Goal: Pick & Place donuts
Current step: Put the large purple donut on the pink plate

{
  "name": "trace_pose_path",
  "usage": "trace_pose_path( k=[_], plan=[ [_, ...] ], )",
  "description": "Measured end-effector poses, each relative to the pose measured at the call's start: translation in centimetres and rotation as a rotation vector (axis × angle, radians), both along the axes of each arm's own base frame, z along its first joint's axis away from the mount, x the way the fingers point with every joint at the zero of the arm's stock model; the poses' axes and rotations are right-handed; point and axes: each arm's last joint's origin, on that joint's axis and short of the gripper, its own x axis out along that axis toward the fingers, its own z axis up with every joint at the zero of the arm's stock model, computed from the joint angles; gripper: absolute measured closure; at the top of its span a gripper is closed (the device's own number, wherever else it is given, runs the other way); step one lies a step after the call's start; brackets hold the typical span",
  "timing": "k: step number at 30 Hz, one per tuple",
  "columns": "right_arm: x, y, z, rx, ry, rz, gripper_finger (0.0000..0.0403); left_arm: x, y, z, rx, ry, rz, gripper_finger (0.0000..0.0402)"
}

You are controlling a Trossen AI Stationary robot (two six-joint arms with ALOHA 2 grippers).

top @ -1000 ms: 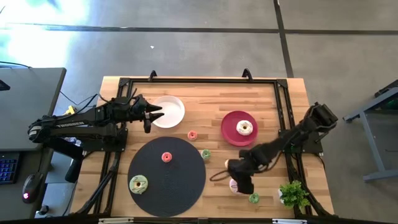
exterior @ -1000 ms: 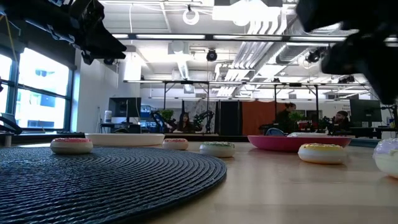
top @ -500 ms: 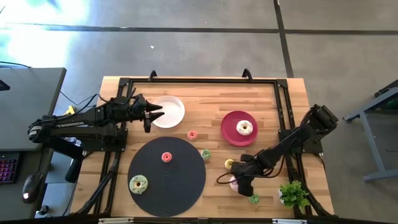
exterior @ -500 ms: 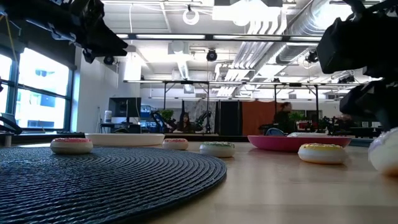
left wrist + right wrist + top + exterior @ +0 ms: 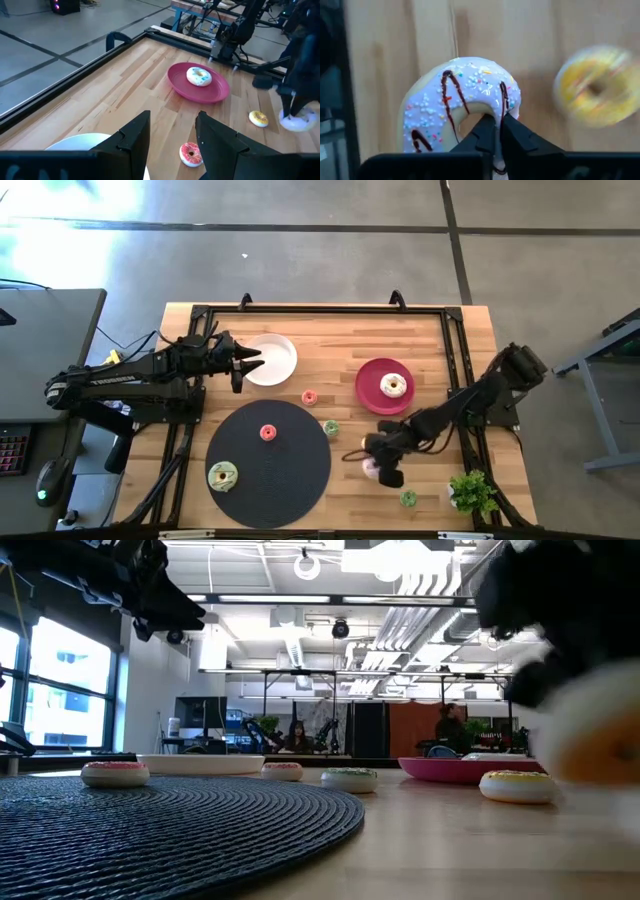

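Right gripper [image 5: 374, 467]: low over the wood, between the mat and the plant, fingers pinched on the rim of the white donut [image 5: 462, 107]; one finger passes through its hole.
White donut: pale lilac-white icing with sprinkles and dark drizzle, held in front of the wrist, close above the table [image 5: 420, 330].
Yellow donut [image 5: 594, 86]: on the wood just beside the held one, apart from it; blurred in the right wrist view.
Left gripper [image 5: 172, 132]: waits by the white plate [image 5: 272, 359], fingers parted and holding nothing.
Red plate [image 5: 372, 390]: carries one white-iced donut [image 5: 393, 385].
Mat [image 5: 290, 480]: a small red donut [image 5: 268, 433] near its far part, a green-iced donut [image 5: 222, 475] at its near left edge.
Loose on wood: a red donut [image 5: 310, 397], a green donut [image 5: 331, 427], a tiny green one [image 5: 407, 498] beside the plant [image 5: 470, 490].
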Motion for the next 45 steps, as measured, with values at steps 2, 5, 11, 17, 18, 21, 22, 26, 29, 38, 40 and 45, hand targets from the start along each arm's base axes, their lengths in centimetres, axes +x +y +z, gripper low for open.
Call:
trace_pose_path(
  k=[2,5,11,17,18,21,22,26,29,38,40,45],
  plan=[
    [0.4,-0.9,1.8,-0.048,-0.058,-0.005,0.0372,0.0,0.0,0.0,0.0,0.0,0.001,0.025],
    [0.4,-3.0,4.6,-0.23,-0.117,-0.032,0.0373,0.0,0.0,0.0,0.001,-0.001,0.002,0.025],
    [0.1,-8.4,7.3,-0.807,-0.172,-0.243,0.0397,0.0,0.0,0.0,0.001,0.0,0.004,0.025],
    [0.0,-13.9,4.8,-0.789,0.01,-0.333,0.0387,0.0,0.0,0.0,0.001,0.001,0.004,0.025],
    [-0.2,-14.7,4.1,-0.77,0.05,-0.331,0.0387,0.0,0.0,0.0,0.001,0.001,0.004,0.025],
    [-0.7,-16.7,2.8,-0.788,0.14,-0.313,0.0391,0.0,0.0,0.0,0.001,0.001,0.004,0.025],
    [-0.8,-17.3,2.6,-0.79,0.16,-0.302,0.0394,0.0,0.0,0.0,0.001,0.001,0.004,0.025],
    [-0.7,-19.0,2.0,-0.717,0.182,-0.288,0.0397,0.0,0.0,0.0,0.001,0.001,0.004,0.025],
    [-0.6,-19.9,1.7,-0.691,0.185,-0.275,0.039,0.0,0.0,0.0,0.001,0.001,0.004,0.025],
    [-0.2,-21.2,0.1,-0.606,0.227,-0.201,0.0391,0.0,0.0,0.0,0.009,0.005,0.001,0.025],
    [-0.1,-21.2,0.1,-0.619,0.216,-0.176,0.0382,0.0,0.0,0.0,0.032,0.013,-0.005,0.025],
    [-0.1,-21.3,0.1,-0.625,0.209,-0.129,0.0335,0.0,0.0,0.0,0.042,0.017,-0.008,0.025]
  ],
)
